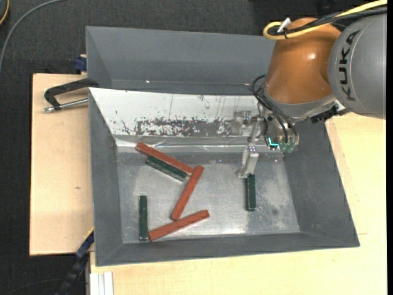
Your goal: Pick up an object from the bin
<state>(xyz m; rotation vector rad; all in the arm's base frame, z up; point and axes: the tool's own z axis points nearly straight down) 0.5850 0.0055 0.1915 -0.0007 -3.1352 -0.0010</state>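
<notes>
Just beneath the tool (249, 165), a dark green stick (250, 193) lies alone on the bin (319, 183) floor.
I cannot tell whether the tool is released or clenched. It would best straddle the stick's narrow width, well away from the red sticks (186, 193).

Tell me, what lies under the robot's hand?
A green stick lies on the bin floor, right below the hand. The hand seems to cover its top end, so contact can't be judged.
</notes>
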